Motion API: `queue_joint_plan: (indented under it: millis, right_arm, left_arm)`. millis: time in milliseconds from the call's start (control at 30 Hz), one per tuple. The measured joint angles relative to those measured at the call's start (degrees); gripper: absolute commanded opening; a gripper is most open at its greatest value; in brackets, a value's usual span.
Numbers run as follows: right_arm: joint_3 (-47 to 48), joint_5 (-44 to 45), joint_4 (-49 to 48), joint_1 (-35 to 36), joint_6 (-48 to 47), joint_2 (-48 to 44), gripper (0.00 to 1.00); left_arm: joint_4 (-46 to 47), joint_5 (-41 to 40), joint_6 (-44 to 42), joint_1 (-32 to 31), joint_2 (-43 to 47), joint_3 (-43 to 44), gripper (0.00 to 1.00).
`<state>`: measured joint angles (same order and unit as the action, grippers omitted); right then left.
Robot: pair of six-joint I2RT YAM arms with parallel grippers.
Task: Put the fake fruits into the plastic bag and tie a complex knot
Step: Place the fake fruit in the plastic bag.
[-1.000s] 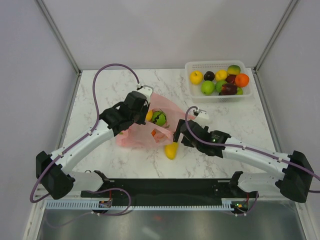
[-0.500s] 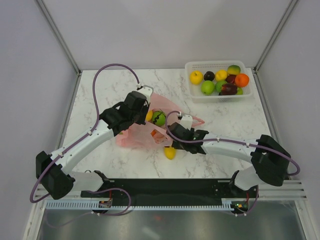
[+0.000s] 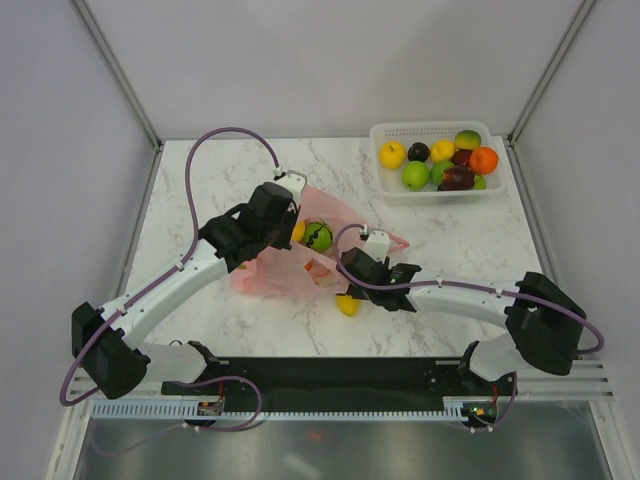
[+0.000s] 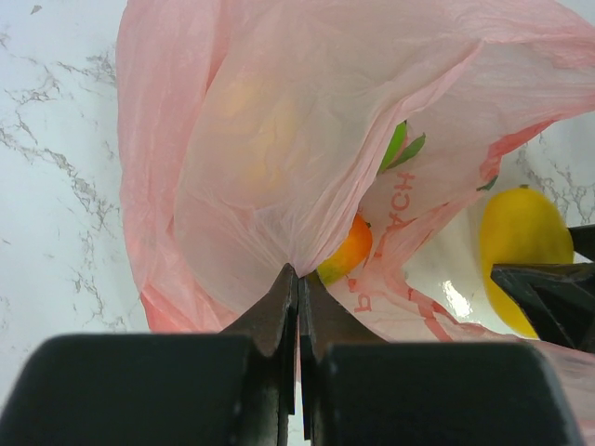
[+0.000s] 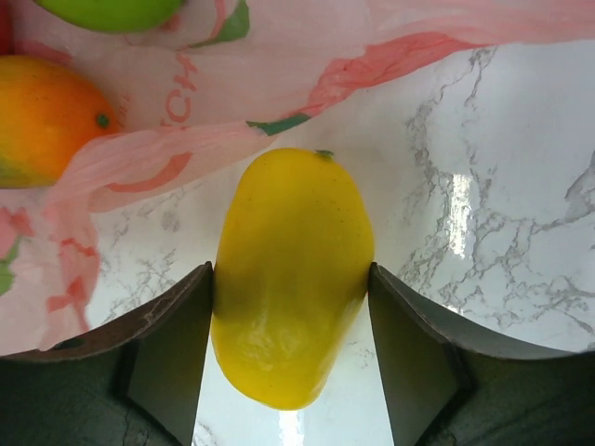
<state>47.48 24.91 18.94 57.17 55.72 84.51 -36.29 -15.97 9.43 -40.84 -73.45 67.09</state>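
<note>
The marble table [image 3: 200, 180] was the biggest thing. The pink plastic bag [image 3: 272, 272] lay on it near the middle, between the two arms. Far off in the back right corner sat the white basket [image 3: 400, 128], with a pile of fake fruits [image 3: 440, 165] inside it.

The left claw [image 4: 297, 290] was squeezed shut on a fold of the bag and held that side of the mouth. The bag looked thin and slippery, so I think the fold could slide out. Then the mouth would flop down and close. A hard tug could also rip it.

The right claw [image 5: 291, 307] was low over the table, just outside the bag's mouth. Its two fingers [image 5: 167, 344] pressed on both sides of a yellow fruit [image 5: 293, 232], so it was clamped on it. The fruit was smooth, shiny and oval. I think it could pop out of the grip when lifted and roll away across the table. The pink edge of the bag lay right beside the fruit. So the claw might push that edge in and shove the fruit under the bag, not into it.

Inside the bag were a green fruit [image 3: 318, 236] and a smaller orange fruit [image 5: 46, 116]. A bump could knock them out through the open mouth.
</note>
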Motion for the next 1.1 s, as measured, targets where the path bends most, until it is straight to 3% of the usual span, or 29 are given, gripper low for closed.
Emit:
queue_joint_plan:
  millis: [233, 400, 733, 1100]
  right_arm:
    - [-0.39, 1.07, -0.13, -0.09, -4.07, -8.46, 0.39]
    - [4.96, -1.66, 0.15, -1.53, -12.83, -7.82, 0.40]
    - [22.43, -17.53, -5.05, -10.60, -31.85, 4.87, 0.37]
    - [32.48, -26.84, -12.20, -12.94, -34.64, 20.02, 0.35]
  left_arm:
    - [0.00, 0.04, 0.00, 0.00, 0.00, 0.00, 0.02]
    - [0.00, 0.15, 0.00, 0.00, 0.00, 0.00, 0.02]
    - [0.02, 1.05, 0.00, 0.00, 0.04, 0.00, 0.02]
    - [0.04, 0.83, 0.04, 0.00, 1.14, 0.00, 0.02]
